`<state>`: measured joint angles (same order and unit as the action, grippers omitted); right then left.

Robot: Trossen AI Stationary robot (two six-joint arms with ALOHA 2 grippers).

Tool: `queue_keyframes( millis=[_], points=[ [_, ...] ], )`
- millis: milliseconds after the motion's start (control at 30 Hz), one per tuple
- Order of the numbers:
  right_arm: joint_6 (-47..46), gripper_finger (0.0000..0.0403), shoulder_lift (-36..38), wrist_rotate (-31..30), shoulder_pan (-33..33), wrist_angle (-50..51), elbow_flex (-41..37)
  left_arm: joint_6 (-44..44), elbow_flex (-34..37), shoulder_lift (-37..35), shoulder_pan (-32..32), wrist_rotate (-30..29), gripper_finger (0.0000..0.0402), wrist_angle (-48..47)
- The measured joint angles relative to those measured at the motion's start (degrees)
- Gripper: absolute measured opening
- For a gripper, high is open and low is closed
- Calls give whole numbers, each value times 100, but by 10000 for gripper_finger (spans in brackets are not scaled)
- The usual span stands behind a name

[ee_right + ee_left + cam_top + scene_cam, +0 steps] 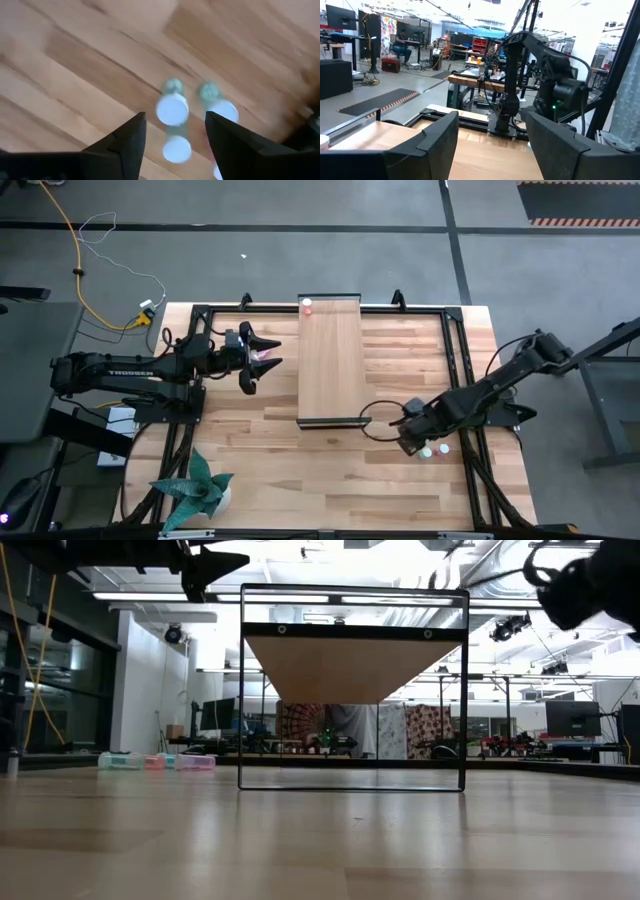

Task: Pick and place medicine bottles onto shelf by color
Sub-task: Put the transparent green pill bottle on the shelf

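The shelf (pixel 330 365) is a long pale board raised over the table's middle; the low view shows its underside (pixel 355 665). One pink bottle (pixel 307 306) stands at the shelf's far end. Teal-green bottles with white caps (pixel 427 451) stand on the table at the near right. My right gripper (pixel 412 442) hangs above them, pointing down and open. In the right wrist view its fingers (pixel 175 116) stand on either side of two caps (pixel 172 108), and two more bottles stand beside them. My left gripper (pixel 275 352) waits level and open, left of the shelf (pixel 492 117).
A black frame (pixel 460 380) runs round the tabletop. A dark cable loop (pixel 378 420) lies by the shelf's near end. A potted plant (pixel 195 490) stands at the near left corner. Bare wood lies between the shelf and the near edge.
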<state>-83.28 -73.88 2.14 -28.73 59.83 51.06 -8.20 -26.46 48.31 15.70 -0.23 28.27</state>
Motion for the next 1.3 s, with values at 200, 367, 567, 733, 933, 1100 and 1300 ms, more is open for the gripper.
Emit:
queue_keyframes(
  millis=[200,367,567,733,933,1100,1300],
  points=[
    [-75,195,149,-213,-138,75,-38,-9,-2,0,0,-22,223,73],
    [35,195,-245,-147,-140,-34,-38,-14,-2,0,0,-22,223,70],
    [236,195,-637,104,-140,-110,-37,-16,-2,0,0,-22,223,29],
    [275,195,-691,99,-134,-367,-40,-6,-2,0,0,-22,223,29],
    [275,195,-685,108,-133,-379,-40,21,-2,0,-2,-22,223,29],
    [275,195,-685,135,-133,-365,-40,23,-2,0,-2,-22,223,31],
    [227,195,-734,158,-133,-351,-40,23,-2,0,-2,-22,223,29]
  ],
)
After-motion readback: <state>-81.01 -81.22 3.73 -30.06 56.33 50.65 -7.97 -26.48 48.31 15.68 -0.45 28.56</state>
